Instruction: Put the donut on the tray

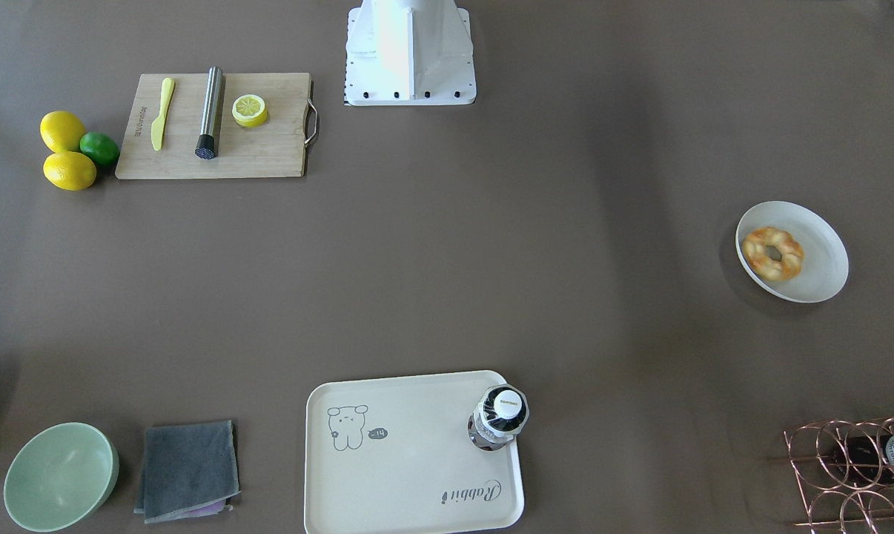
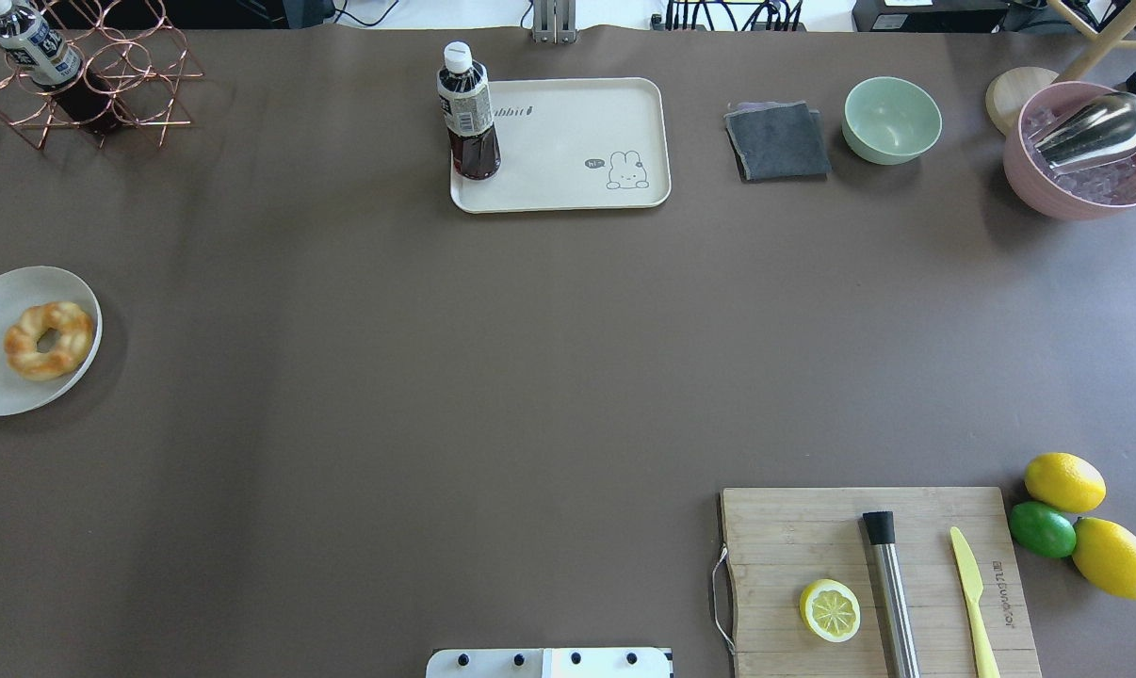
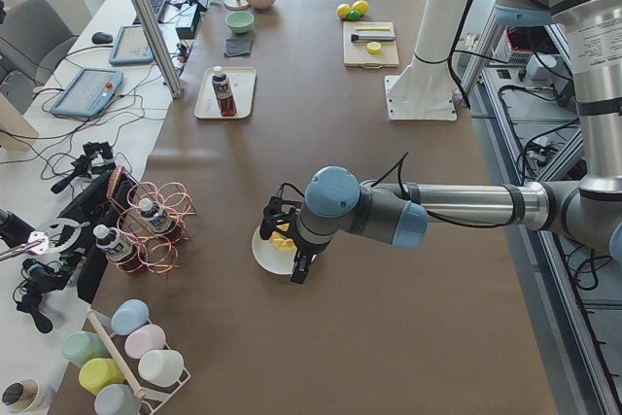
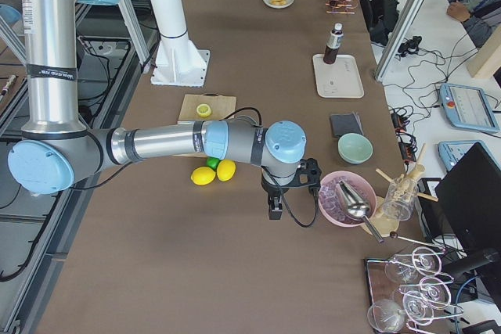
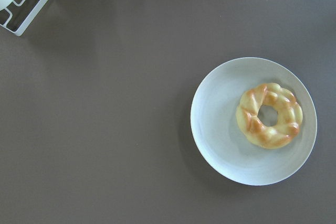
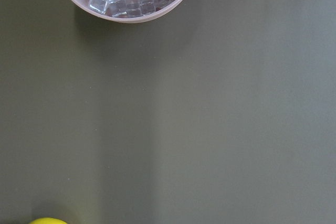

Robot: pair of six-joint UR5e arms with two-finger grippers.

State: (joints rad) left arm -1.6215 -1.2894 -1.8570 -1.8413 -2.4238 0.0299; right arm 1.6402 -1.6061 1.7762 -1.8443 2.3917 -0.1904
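The donut [image 1: 772, 254], a golden braided ring, lies on a round white plate [image 1: 818, 252] at the table's left end; it also shows in the overhead view [image 2: 48, 339] and the left wrist view [image 5: 269, 115]. The cream rabbit tray [image 1: 417, 475] sits at the far middle edge of the table [image 2: 568, 113], with a dark drink bottle [image 2: 469, 113] standing upright on one corner. My left gripper [image 3: 287, 240] hovers over the plate, seen only in the exterior left view; it is open. My right gripper [image 4: 290, 189] hangs near the pink ice bowl [image 4: 344, 197]; it is open.
A wooden cutting board [image 2: 813, 527] holds a lemon half [image 2: 830, 610], a steel muddler and a yellow knife. Two lemons and a lime [image 2: 1042, 528] lie beside it. A green bowl [image 2: 892, 119], a grey cloth [image 2: 777, 141] and a copper wire rack [image 2: 88, 75] stand along the far edge.
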